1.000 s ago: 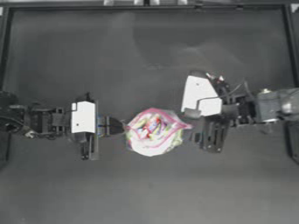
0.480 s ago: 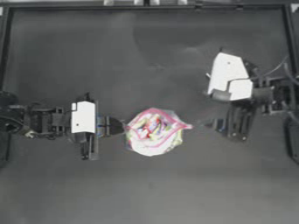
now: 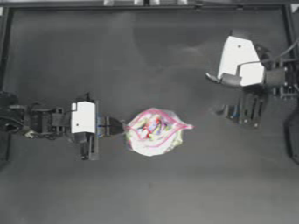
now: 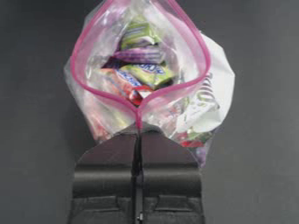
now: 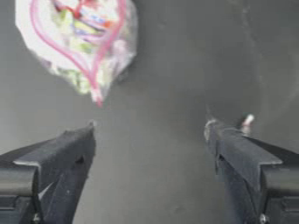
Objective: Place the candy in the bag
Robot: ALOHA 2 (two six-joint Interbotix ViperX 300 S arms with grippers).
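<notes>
The bag (image 3: 153, 131), clear with a pink strip round its mouth, lies mid-table holding several coloured sweets. My left gripper (image 3: 119, 127) is shut on the bag's mouth edge at its left side; in the left wrist view the left gripper (image 4: 139, 131) pinches the pink strip and the bag (image 4: 143, 74) gapes open. My right gripper (image 3: 242, 118) hangs open well to the right of the bag. In the right wrist view the right gripper (image 5: 149, 124) holds nothing, the bag (image 5: 79, 41) lies farther off, and a tiny white-and-red candy (image 5: 248, 120) shows beside one fingertip.
Dark table (image 3: 146, 188) all round, with raised edges at the back and sides. Wide bare surface lies between the bag and the right gripper.
The right gripper has drawn away from the bag's right side, moving right and toward the back. The left gripper and bag have stayed put.
</notes>
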